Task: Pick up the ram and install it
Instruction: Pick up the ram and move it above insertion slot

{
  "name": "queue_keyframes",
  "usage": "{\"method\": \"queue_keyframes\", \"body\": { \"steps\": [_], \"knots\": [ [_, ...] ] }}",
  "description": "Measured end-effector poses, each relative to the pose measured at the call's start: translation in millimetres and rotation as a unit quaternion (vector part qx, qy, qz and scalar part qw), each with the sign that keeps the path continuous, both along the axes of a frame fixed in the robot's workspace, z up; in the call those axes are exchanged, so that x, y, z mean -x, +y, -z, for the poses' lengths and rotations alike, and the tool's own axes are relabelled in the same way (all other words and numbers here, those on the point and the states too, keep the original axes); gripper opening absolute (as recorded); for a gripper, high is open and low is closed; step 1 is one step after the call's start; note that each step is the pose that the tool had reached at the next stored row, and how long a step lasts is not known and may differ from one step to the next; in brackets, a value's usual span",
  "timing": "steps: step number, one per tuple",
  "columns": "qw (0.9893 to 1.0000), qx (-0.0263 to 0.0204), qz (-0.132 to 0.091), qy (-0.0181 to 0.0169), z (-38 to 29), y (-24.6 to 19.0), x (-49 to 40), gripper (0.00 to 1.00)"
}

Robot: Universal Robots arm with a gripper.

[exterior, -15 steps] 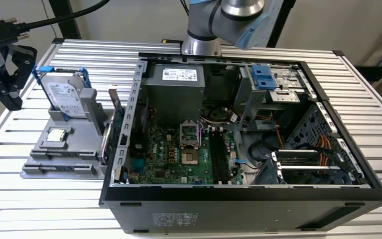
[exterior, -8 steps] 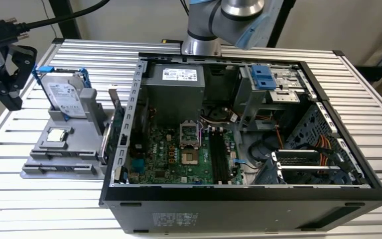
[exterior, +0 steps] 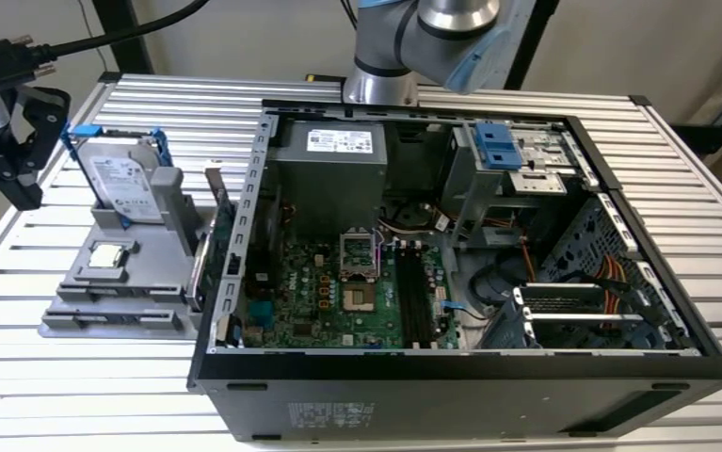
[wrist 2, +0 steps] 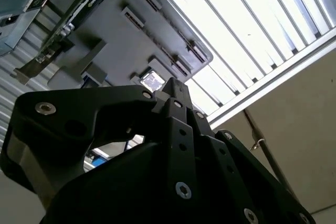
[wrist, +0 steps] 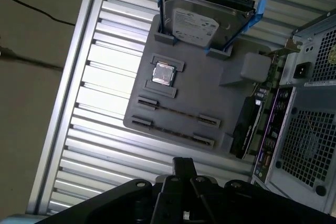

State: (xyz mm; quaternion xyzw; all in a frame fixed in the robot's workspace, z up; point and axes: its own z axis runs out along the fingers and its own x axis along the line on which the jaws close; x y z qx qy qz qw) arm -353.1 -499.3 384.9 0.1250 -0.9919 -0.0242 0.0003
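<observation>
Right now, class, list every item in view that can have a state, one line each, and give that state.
computer case: lying on its side, open on top.
ram: on edge in the grey holder, not gripped.
hard drive: upright in the holder.
CPU chip: flat in its recess.
memory slots: look empty.
tool: beside the holder, touching nothing.

On the slatted table a grey tray holds a blue-framed drive upright at one end, a silver chip near its middle and a thin dark strip, possibly the ram, towards the other end, near the gripper, with the case beside the tray.
</observation>
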Motion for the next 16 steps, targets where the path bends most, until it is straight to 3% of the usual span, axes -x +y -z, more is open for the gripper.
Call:
{"method": "queue_keyframes", "body": {
  "steps": [5,10,13,16],
  "knots": [
    [0.9998,0.0001,0.022,0.0001,2.9,-0.1,-0.1,0.0],
    [0.9987,0.0005,0.051,0.0002,6.7,0.0,0.0,0.0],
    [0.9987,0.0005,0.051,0.0,7.3,-0.1,0.0,0.0],
    [0.9994,0.0004,0.035,0.0,7.4,0.0,0.1,0.0]
  ]
}}
